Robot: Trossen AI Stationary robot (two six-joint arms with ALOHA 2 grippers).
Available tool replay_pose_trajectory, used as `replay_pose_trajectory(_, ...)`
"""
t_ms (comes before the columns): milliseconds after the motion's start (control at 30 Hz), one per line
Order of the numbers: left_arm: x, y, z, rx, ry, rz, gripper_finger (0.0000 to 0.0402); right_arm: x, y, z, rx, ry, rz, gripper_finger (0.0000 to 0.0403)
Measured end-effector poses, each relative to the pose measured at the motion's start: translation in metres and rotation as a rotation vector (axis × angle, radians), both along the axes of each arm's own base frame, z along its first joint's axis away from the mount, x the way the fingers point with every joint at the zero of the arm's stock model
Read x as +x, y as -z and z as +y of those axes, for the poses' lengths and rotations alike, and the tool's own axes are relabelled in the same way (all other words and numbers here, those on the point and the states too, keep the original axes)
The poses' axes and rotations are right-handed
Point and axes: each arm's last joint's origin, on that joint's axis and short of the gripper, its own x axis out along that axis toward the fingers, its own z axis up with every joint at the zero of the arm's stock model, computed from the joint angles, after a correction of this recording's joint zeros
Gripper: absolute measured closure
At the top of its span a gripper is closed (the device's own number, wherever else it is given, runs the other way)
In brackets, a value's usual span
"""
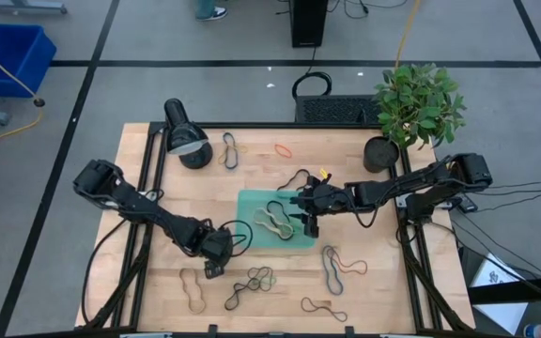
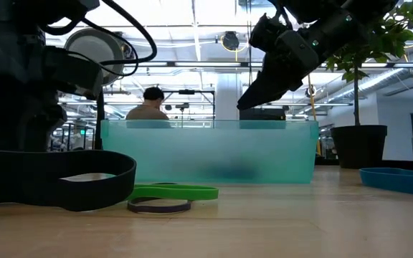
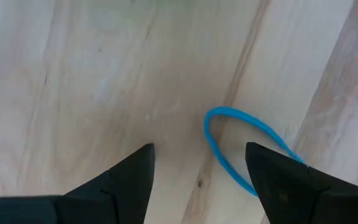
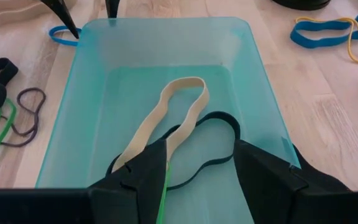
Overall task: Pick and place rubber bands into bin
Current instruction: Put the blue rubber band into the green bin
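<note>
Three bands, tan, black and green, already lie in the bin (image 4: 166,62) at mid-surface, below my right end effector (image 4: 194,171), fingers apart. I hold the left end effector (image 3: 197,171) apart over the blue rubber band (image 3: 241,146) beside the bin; descend squarely, straddling one strand, before closing.

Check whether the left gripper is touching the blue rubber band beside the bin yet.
Apart. In the left wrist view the left gripper is open, and the blue rubber band lies on the wood between its fingers, with bare table showing on both sides.
</note>
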Motion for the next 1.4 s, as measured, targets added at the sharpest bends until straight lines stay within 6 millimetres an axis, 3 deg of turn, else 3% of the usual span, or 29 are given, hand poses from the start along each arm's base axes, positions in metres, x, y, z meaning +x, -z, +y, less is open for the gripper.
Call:
replay_pose_trajectory(467,0.000,-0.003,-0.002,0.003,0.019,-0.032,0.0144,-0.001,0.002,0.000,-0.001,0.000,0.022,0.0223)
replay_pose_trajectory(700,0.000,0.015,-0.012,0.061,0.040,0.013,0.0144,-0.001,0.002,0.000,-0.001,0.000,0.025,0.0221)
replay_pose_trajectory(967,-0.001,0.014,-0.014,0.070,0.048,0.008,0.0147,-0.001,0.002,0.000,-0.001,0.000,0.026,0.0226)
replay_pose_trajectory(1100,0.000,0.013,-0.014,0.070,0.058,0.002,0.0179,-0.002,0.002,0.000,-0.001,0.000,0.025,0.0226)
replay_pose_trajectory(1400,0.003,0.012,-0.016,0.067,0.082,-0.029,0.0294,-0.001,0.002,0.000,-0.001,0.000,0.025,0.0224)
